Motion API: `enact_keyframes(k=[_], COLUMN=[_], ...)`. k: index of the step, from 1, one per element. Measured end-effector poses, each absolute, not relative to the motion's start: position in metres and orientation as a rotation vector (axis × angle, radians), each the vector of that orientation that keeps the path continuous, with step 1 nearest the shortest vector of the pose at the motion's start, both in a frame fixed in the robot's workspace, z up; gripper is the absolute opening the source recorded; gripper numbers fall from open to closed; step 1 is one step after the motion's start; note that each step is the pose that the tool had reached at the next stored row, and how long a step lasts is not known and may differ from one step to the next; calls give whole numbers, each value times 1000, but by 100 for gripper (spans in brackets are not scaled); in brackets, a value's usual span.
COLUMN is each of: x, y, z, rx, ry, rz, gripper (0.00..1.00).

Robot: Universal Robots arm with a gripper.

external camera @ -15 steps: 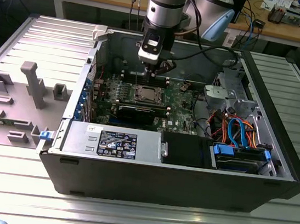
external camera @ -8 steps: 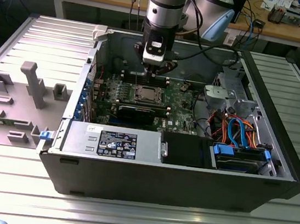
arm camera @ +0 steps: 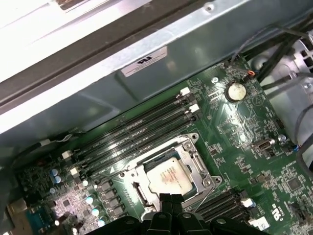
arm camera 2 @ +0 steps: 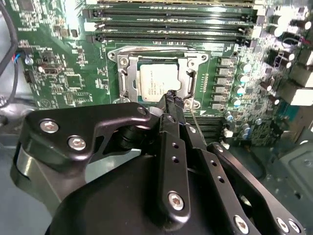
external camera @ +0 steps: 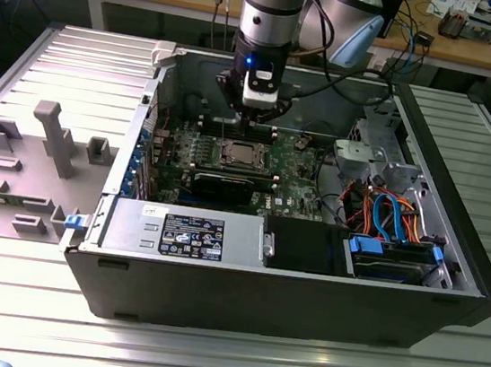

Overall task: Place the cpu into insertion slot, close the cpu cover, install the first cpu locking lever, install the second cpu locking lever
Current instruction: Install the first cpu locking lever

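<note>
Pointing gripper (arm camera 2: 172,96), tips squeezed together, at edge of cpu cover (arm camera 2: 128,78), laid flat over cpu (arm camera 2: 155,83) to hold it in.

Cpu (arm camera 2: 155,84) seated in the insertion slot (arm camera 2: 131,90), cpu cover (arm camera 2: 146,50) down flat around it; memory slots (arm camera 2: 166,24) flank the socket on two opposite sides. Gripper (arm camera 2: 171,95) over the socket's edge. Exterior view: power-supply box (external camera: 184,234) inside the case (external camera: 284,306), nearer the camera than the board.

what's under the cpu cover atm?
The cpu, its silver top showing through the cut-out of the cpu cover in both wrist views. Anything beneath the chip is covered.
</note>
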State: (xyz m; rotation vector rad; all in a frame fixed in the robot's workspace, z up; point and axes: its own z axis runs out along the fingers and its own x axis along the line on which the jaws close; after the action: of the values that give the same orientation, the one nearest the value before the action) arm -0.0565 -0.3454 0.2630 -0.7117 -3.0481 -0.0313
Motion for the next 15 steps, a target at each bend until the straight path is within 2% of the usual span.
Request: enact_keyframes(k=[15], x=[-56], y=[-345], z=[262], rx=[-472], ry=[-3129], rz=[-40], gripper=[11])
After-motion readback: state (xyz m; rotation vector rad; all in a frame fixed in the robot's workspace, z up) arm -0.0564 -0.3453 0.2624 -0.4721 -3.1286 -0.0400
